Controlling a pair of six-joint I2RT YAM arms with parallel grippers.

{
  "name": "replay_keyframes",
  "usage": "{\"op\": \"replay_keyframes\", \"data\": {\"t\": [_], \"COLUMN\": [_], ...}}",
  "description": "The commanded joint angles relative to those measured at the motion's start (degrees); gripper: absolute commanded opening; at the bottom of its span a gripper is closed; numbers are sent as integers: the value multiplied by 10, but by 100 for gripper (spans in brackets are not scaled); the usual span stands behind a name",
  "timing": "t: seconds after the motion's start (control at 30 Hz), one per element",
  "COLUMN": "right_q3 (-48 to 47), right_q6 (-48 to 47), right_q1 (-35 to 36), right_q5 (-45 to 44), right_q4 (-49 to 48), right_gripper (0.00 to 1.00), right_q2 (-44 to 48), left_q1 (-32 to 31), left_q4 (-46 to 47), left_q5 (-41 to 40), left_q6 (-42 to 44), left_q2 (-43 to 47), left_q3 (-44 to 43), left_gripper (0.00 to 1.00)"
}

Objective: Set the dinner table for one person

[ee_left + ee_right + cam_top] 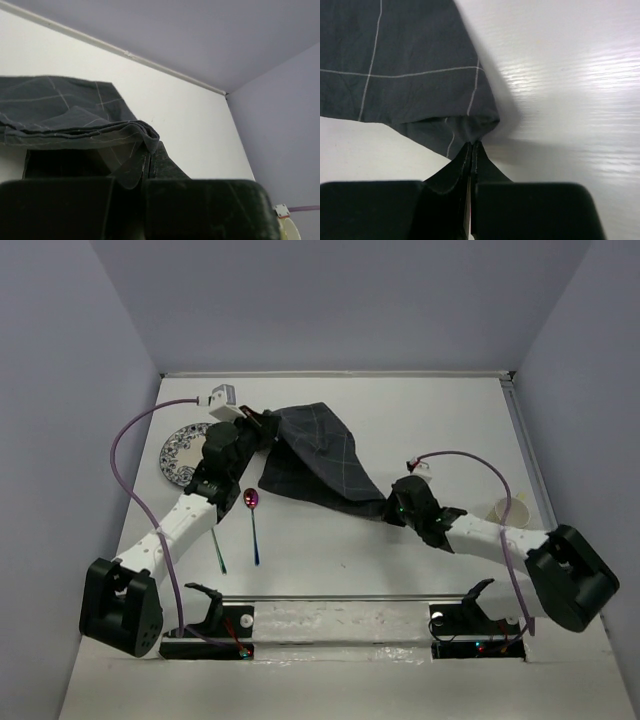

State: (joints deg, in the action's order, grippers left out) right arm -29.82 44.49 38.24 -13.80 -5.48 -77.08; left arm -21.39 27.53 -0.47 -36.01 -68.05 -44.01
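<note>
Starting at the left, what sits on the dinner table [330, 560]? (Mia)

A patterned plate [178, 450] toward the far left, partly hidden by the left arm. Nearer lie a green fork [218, 552] and, just right of it, a spoon [253, 522], apart from each other. (Tom)

And the left gripper [268, 426]? (Mia)

Clenched on the far-left corner of the dark plaid placemat [322, 455], holding that corner up off the table. (Tom)

Further right? (Mia)

The cloth drapes down toward the near right. There the right gripper [471, 150] is pinched tight on the placemat's near-right corner, low at the tabletop. (Tom)

Anything beyond it? (Mia)

A pale cup [510, 510] by the right edge. The white table itself fills the floor between the grey walls, its metal rail along the near side. (Tom)
</note>
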Motion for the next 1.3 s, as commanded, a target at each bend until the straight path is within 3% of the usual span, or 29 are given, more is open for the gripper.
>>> {"op": "replay_keyframes", "data": {"t": [0.0,0.2,0.33,0.47,0.57,0.7,0.8,0.97,1.07,1.13,1.27], "right_q3": [-59,-151,-235,-323,-359,-444,-575,-829,-882,-877,-677], "right_q6": [-87,-166,-213,-301,-336,-360,-382,-462,-482,-483,-446], "right_q1": [2,2,-4,-62,-133,-246,-291,-298,-298,-298,-298], "right_q5": [-124,-232,-298,-324,-258,-169,-129,-142,-141,-133,-76], "right_q4": [158,270,282,247,203,164,167,193,194,196,155], "right_gripper": [0,0,0,0,0,0,0,0,0,0,0], "right_q2": [125,274,275,209,152,58,-37,-164,-177,-158,-47], "left_q1": [1,8,9,13,18,27,56,71,72,73,74], "left_q4": [17,-2,-6,-27,-41,-88,-125,-164,-166,-150,-48], "left_q5": [-5,-17,-19,-26,-22,-19,-3,44,51,65,75], "left_q6": [16,9,6,18,23,37,30,30,30,21,-19], "left_q2": [21,31,14,-36,-86,-157,-247,-314,-321,-307,-244], "left_q3": [-77,-143,-186,-259,-302,-420,-524,-685,-698,-661,-482], "left_gripper": [0,0,0,0,0,0,0,0,0,0,0]}}
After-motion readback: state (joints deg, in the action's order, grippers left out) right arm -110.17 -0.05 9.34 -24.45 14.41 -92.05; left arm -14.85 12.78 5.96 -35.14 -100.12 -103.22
